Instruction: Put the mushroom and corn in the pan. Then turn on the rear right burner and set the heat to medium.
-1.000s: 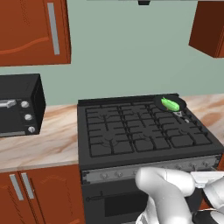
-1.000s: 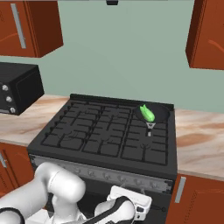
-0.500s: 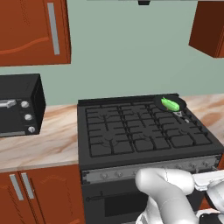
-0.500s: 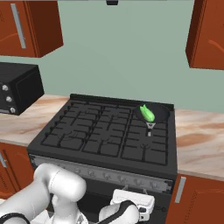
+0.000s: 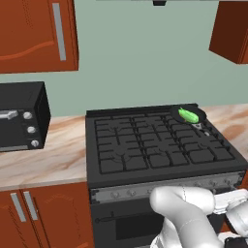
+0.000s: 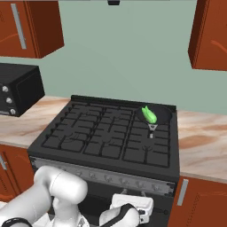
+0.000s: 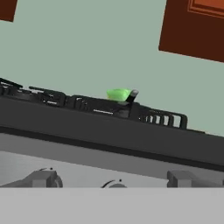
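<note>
The black pan (image 5: 200, 115) (image 6: 163, 116) sits on the rear right burner (image 5: 170, 122) (image 6: 165, 125) of the stove. Its grey handle (image 6: 151, 129) points toward the front. The bright green corn (image 5: 188, 115) (image 6: 149, 115) lies inside the pan. The corn (image 7: 118, 94) also shows in the hand view, just over the stove's edge. The mushroom is out of view. My gripper (image 6: 132, 202) (image 5: 228, 200) hangs low in front of the stove's control panel, below its right half. It is open and holds nothing.
Knobs (image 7: 42, 178) line the stove's grey front panel (image 6: 106, 178), close ahead of the hand. A black toaster oven (image 5: 20, 116) stands on the marble counter (image 5: 58, 155) to the left. More counter (image 6: 201, 142) lies to the right, and wooden cabinets hang above.
</note>
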